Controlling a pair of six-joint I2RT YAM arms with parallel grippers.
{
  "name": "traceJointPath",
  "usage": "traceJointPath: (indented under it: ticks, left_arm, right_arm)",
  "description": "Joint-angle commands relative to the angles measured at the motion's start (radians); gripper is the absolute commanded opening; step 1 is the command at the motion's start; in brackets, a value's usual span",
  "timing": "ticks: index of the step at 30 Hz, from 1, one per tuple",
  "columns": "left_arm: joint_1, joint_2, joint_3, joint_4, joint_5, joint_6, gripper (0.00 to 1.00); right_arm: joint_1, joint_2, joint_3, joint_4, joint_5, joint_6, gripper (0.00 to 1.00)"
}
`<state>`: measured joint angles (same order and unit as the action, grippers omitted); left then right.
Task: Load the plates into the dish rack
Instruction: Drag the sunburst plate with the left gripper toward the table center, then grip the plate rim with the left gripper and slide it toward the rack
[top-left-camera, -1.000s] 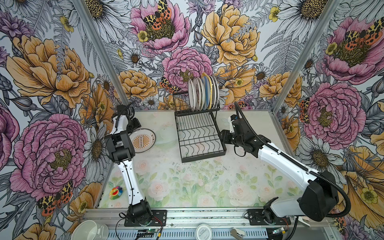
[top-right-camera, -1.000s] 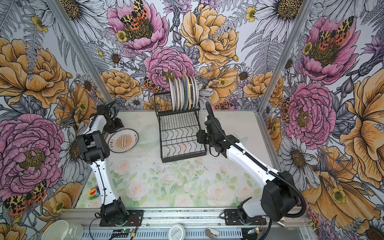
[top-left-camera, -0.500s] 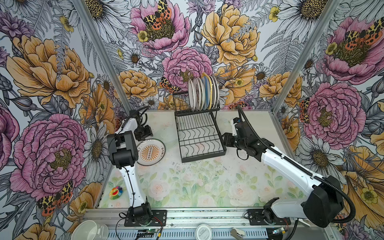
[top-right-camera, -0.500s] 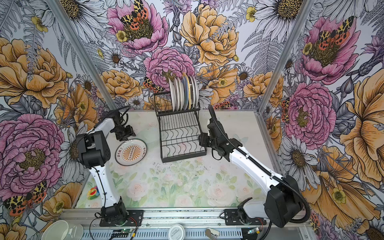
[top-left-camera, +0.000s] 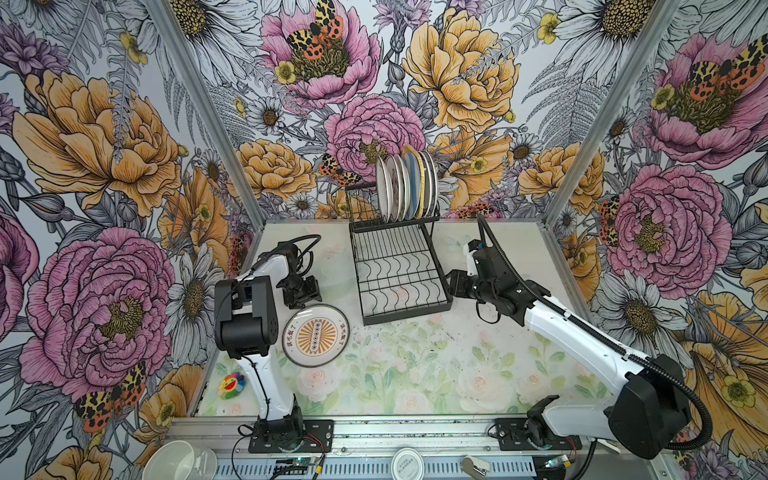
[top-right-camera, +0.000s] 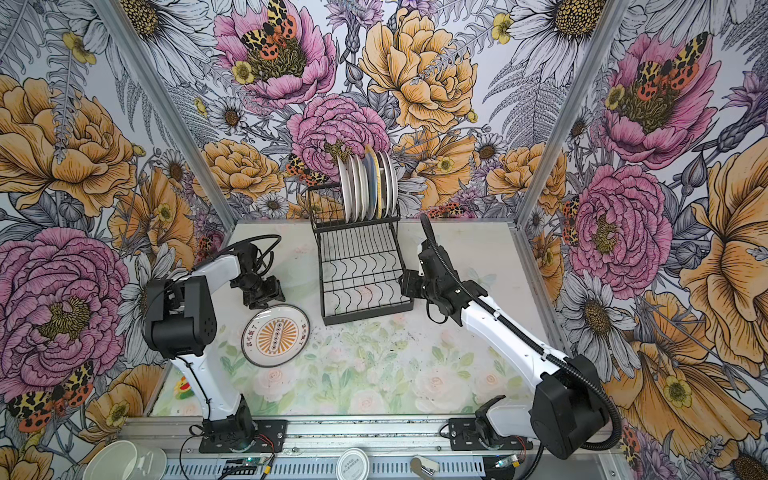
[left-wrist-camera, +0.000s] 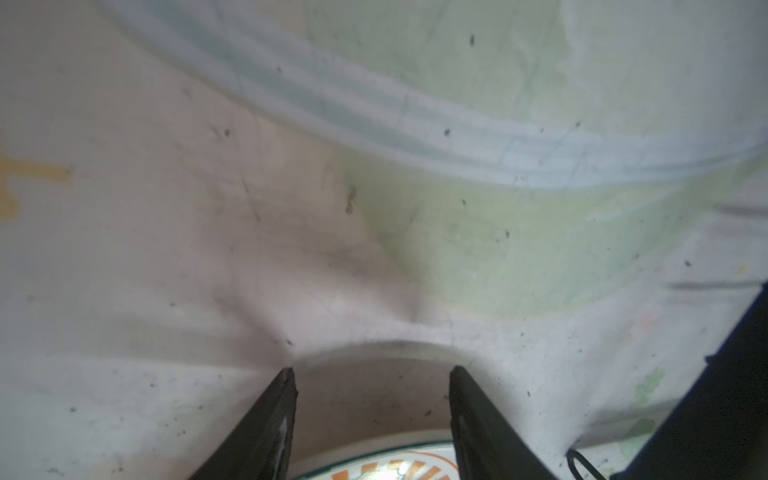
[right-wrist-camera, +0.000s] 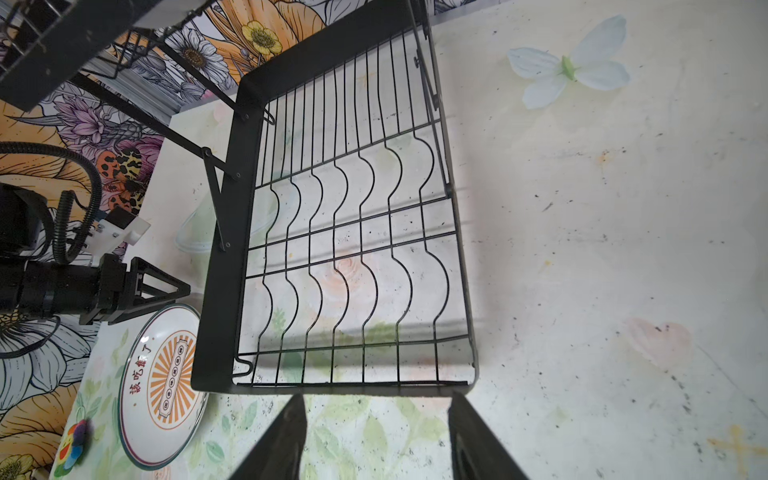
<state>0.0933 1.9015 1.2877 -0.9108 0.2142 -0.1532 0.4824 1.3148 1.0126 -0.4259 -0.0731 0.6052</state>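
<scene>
Plate (top-left-camera: 316, 336) flat nr rack (top-left-camera: 407, 317) corner; L claw (top-left-camera: 305, 293) spread at its far rim, R claw (top-left-camera: 452, 284) spread by rack's right edge.

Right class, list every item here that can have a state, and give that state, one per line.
dish rack, upper tier loaded, lower grid bare
racked plates, standing on edge in the upper tier
sunburst plate, flat, face up on the table, not racked
left end effector, open, close by the sunburst plate's far rim
right end effector, open, empty, beside the dish rack
</scene>
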Motion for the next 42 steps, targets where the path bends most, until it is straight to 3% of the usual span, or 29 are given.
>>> traceJointPath:
  ticks: [1, 13, 20, 29, 35, 42]
  left_arm:
    - [-0.026, -0.051, -0.058, 0.012, 0.04, -0.026, 0.59]
    - [-0.117, -0.202, -0.227, 0.053, 0.089, -0.123, 0.6]
    - [-0.105, -0.295, -0.282, 0.081, 0.13, -0.175, 0.61]
    - [0.03, -0.515, -0.381, 0.089, 0.046, -0.275, 0.93]
    - [0.129, -0.587, -0.492, 0.118, 0.051, -0.316, 0.98]
    - [0.086, -0.559, -0.519, 0.122, 0.039, -0.349, 0.99]
  right_arm:
    - [-0.01, -0.031, -0.008, 0.021, -0.017, -0.005, 0.56]
    - [-0.024, -0.047, -0.027, 0.025, -0.032, -0.007, 0.58]
    - [-0.04, -0.059, -0.036, 0.027, -0.044, -0.008, 0.59]
    - [-0.057, -0.066, -0.045, 0.028, -0.059, -0.015, 0.61]
    - [-0.066, -0.073, -0.056, 0.035, -0.068, -0.015, 0.61]
    - [-0.078, -0.092, -0.069, 0.037, -0.073, -0.017, 0.61]
